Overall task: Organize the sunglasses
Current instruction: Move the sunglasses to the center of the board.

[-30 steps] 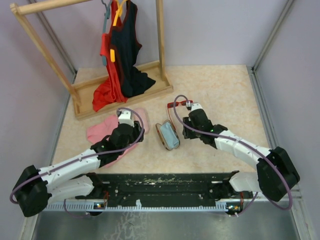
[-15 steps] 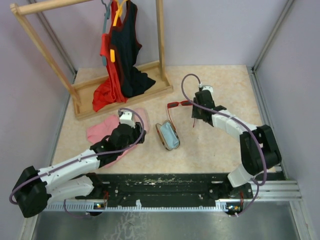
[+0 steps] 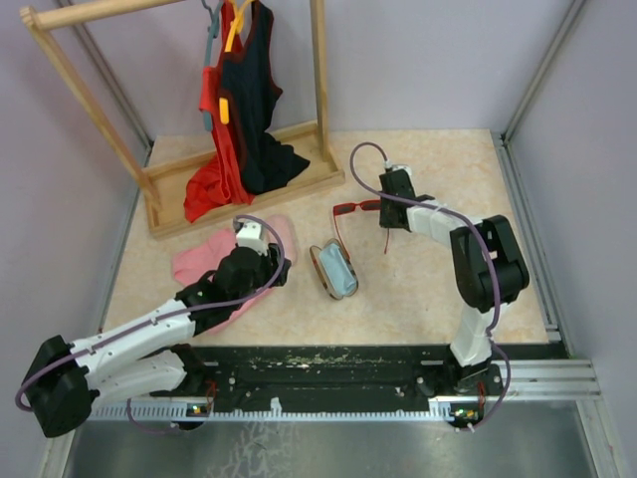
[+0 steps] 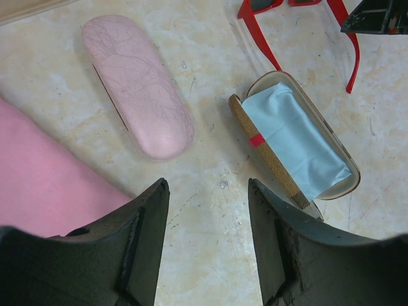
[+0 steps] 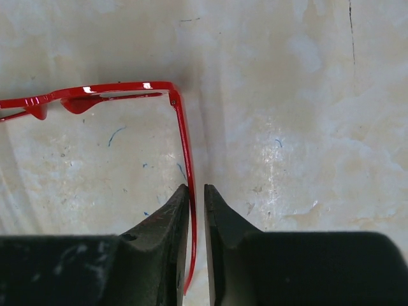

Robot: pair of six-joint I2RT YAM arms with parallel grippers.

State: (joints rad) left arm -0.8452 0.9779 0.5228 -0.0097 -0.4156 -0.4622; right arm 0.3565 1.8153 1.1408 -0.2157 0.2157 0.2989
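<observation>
The red sunglasses [image 3: 350, 208] lie open on the table just beyond the open brown case. They also show in the left wrist view [image 4: 260, 43]. My right gripper [image 3: 388, 219] stands over their right temple, and in the right wrist view its narrow jaws [image 5: 196, 189] are closed round that thin red temple [image 5: 182, 127]. My left gripper [image 3: 274, 274] is open and empty [image 4: 207, 191], low over bare table between the two cases. The orange-yellow pair is out of view.
A closed pink case [image 4: 137, 86] lies left of the open brown red-striped case [image 4: 299, 143], which holds a light blue cloth. A pink garment [image 3: 199, 261] lies under my left arm. A wooden clothes rack [image 3: 249, 189] with red and black garments stands at the back left.
My right arm swung back from beside the brown case to the far side of the red sunglasses, elbow folding in. The sunglasses and my left arm have stayed put.
</observation>
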